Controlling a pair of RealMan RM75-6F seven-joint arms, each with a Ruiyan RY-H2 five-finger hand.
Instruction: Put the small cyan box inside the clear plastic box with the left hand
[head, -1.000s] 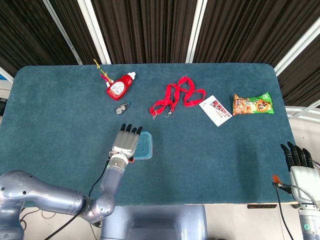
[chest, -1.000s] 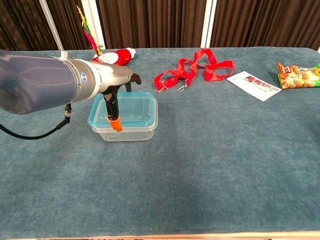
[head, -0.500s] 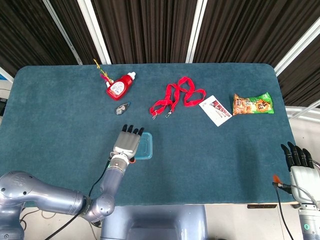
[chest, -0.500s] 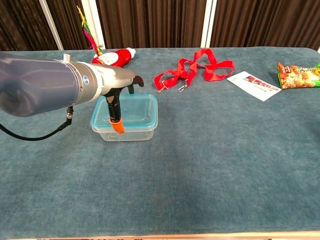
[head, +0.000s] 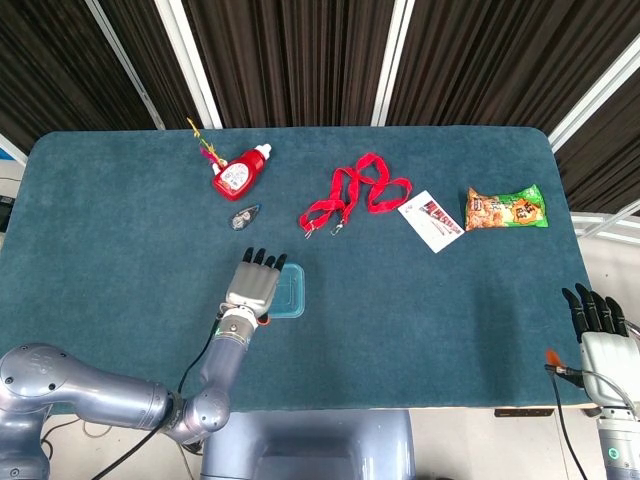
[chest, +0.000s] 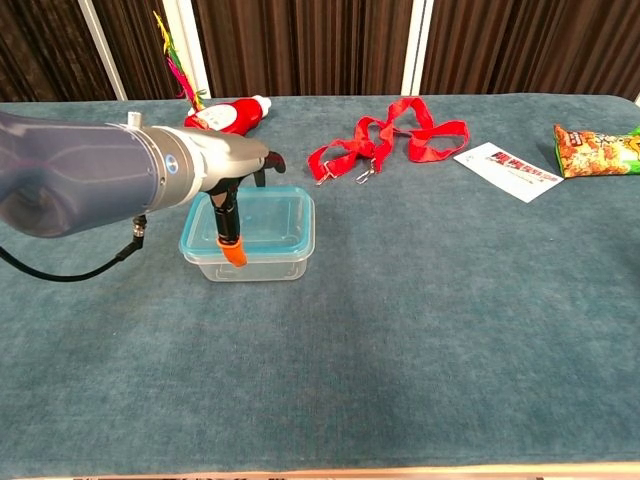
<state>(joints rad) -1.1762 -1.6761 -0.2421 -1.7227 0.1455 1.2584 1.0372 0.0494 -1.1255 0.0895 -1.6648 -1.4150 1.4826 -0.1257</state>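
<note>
The small cyan box (chest: 268, 214) sits in the top of the clear plastic box (chest: 262, 266), near the table's front left. In the head view only the cyan box's right part (head: 291, 295) shows beside my left hand (head: 253, 285). That hand hovers flat over the box's left half with its fingers stretched out and nothing gripped. In the chest view the left hand (chest: 238, 172) shows an orange-tipped finger hanging in front of the box. Whether the hand touches the box is unclear. My right hand (head: 598, 322) stays at the front right table edge, fingers straight and empty.
A red bottle (head: 238, 174) and a small grey object (head: 244, 216) lie behind the box. Further right are a red lanyard (head: 355, 195), a white card (head: 431, 221) and a snack bag (head: 505, 208).
My left hand has sunk very slightly over the box, and the box has stayed in place. The right hand has not moved.
</note>
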